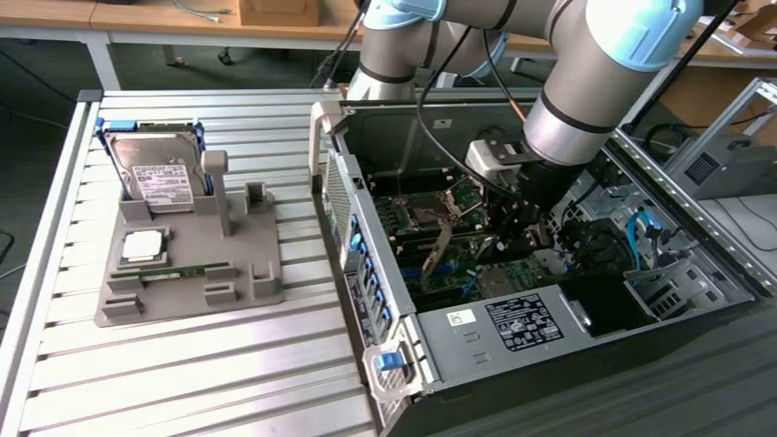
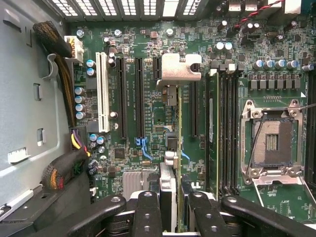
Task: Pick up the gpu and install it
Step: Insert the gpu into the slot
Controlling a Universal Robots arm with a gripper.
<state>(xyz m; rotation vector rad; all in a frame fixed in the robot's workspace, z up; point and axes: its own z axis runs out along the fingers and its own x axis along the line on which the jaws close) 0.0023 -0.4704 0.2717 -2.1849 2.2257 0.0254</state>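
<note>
gpu (image 2: 168, 185): thin dark card seen edge-on, silver bracket (image 2: 177, 69) at far end | place: inside pc case (image 1: 401, 364), over motherboard (image 2: 158, 118), between black slots (image 2: 140, 98) and memory slots (image 2: 224, 128); seated or not, cannot tell | gripper (image 2: 170, 217): jaws approx. half closed, clamped on gpu | writing: white label (image 1: 522, 323) on pc case, txt too small to read

No readable text anywhere.

Work surface: ribbed silver aluminium table top (image 1: 182, 364) of parallel slats. Toward the exterior view's left, flat on the slats: grey moulded plastic parts fixture (image 1: 261, 291). Toward the exterior view's right, near the fixture but apart: open grey steel computer case (image 1: 449, 350), laid on its side.
</note>
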